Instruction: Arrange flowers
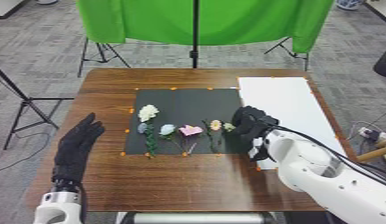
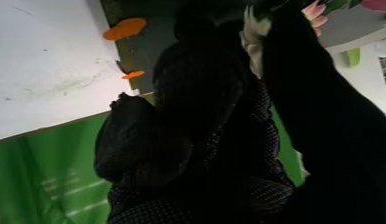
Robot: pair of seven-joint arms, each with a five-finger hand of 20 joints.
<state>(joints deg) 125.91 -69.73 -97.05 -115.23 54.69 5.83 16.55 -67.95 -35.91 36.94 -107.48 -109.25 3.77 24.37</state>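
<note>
On the dark mat (image 1: 181,100) lie a large white flower (image 1: 149,112), a blue-grey flower (image 1: 143,128), a pale blue flower (image 1: 166,130), a pink flower (image 1: 190,130) and a peach flower (image 1: 215,124), with green stems toward the robot. My right hand (image 1: 252,122) is at the mat's right edge, beside a small pale flower (image 1: 228,127). In the right wrist view my right hand (image 2: 203,85) is shut on a pale flower (image 2: 253,37), pinched between thumb and fingers; pink petals (image 2: 315,14) show beyond. My left hand (image 1: 78,147) rests open, left of the mat.
A white board (image 1: 283,100) lies on the brown table (image 1: 172,185), right of the mat. Orange markers (image 2: 125,28) dot the borders of mat and board. Behind the table stands a green cloth (image 1: 154,20) on a frame, with a black tripod (image 1: 27,102) at the left.
</note>
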